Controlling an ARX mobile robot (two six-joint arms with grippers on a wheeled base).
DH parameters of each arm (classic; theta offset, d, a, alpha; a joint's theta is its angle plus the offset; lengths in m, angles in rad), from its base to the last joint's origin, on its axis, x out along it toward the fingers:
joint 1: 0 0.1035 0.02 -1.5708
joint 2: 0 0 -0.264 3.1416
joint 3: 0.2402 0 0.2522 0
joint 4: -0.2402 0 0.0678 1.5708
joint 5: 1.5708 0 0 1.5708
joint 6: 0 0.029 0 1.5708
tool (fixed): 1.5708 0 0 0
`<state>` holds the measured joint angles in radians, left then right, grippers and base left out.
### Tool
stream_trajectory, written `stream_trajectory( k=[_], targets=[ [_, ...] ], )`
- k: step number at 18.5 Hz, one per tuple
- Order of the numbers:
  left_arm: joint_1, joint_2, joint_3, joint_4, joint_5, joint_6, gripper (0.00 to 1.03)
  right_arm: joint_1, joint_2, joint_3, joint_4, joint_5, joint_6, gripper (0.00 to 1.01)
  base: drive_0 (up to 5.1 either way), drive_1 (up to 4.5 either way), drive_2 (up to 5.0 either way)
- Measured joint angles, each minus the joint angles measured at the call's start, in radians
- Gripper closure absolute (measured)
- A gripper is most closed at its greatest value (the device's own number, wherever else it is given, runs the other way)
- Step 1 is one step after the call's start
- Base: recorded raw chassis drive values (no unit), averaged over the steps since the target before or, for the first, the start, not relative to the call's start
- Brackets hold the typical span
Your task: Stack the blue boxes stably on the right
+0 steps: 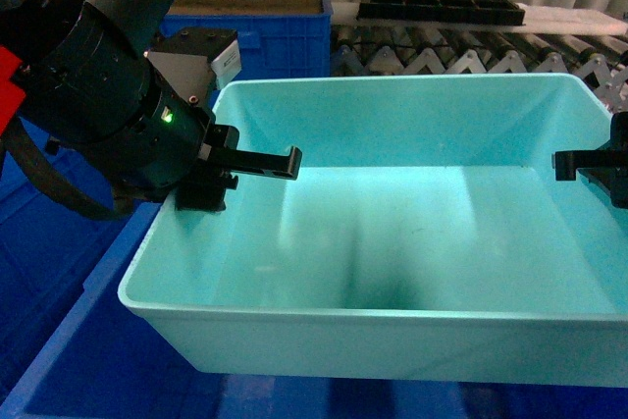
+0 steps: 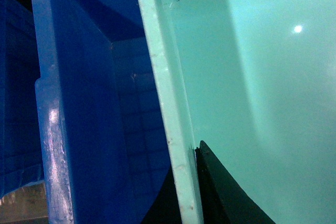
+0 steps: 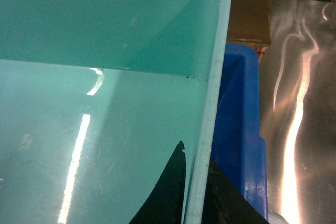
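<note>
Turquoise tub (image 1: pixel 392 242) fills the frame's centre, over dark blue crates (image 1: pixel 69 360). Left gripper (image 1: pixel 221 176) and right gripper (image 1: pixel 608 172) each pinch a side wall at the rim. Likely light, stiff, glossy-slick plastic; opposite rims suit holding.

Our left arm (image 1: pixel 108 95) is bulky matte black with a small green light, a red patch at its edge, a grey camera block and a black cable; our fingers (image 1: pixel 265 161) are flat, black and hooked.
</note>
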<state>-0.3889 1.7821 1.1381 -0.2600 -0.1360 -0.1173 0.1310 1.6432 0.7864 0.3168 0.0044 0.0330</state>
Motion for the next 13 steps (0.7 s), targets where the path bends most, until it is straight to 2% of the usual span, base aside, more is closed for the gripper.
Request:
stream_trajectory(
  k=[12, 13],
  targets=[
    [0.000, 0.000, 0.000, 0.000, -0.001, 0.000, 1.01, 0.001, 0.000, 0.000, 0.000, 0.000, 0.000, 0.94, 0.0, 0.00, 0.0],
    [0.000, 0.000, 0.000, -0.001, -0.002, 0.001, 1.01, 0.001, 0.000, 0.000, 0.001, 0.013, -0.027, 0.84, 0.0, 0.00, 0.0]
  ],
)
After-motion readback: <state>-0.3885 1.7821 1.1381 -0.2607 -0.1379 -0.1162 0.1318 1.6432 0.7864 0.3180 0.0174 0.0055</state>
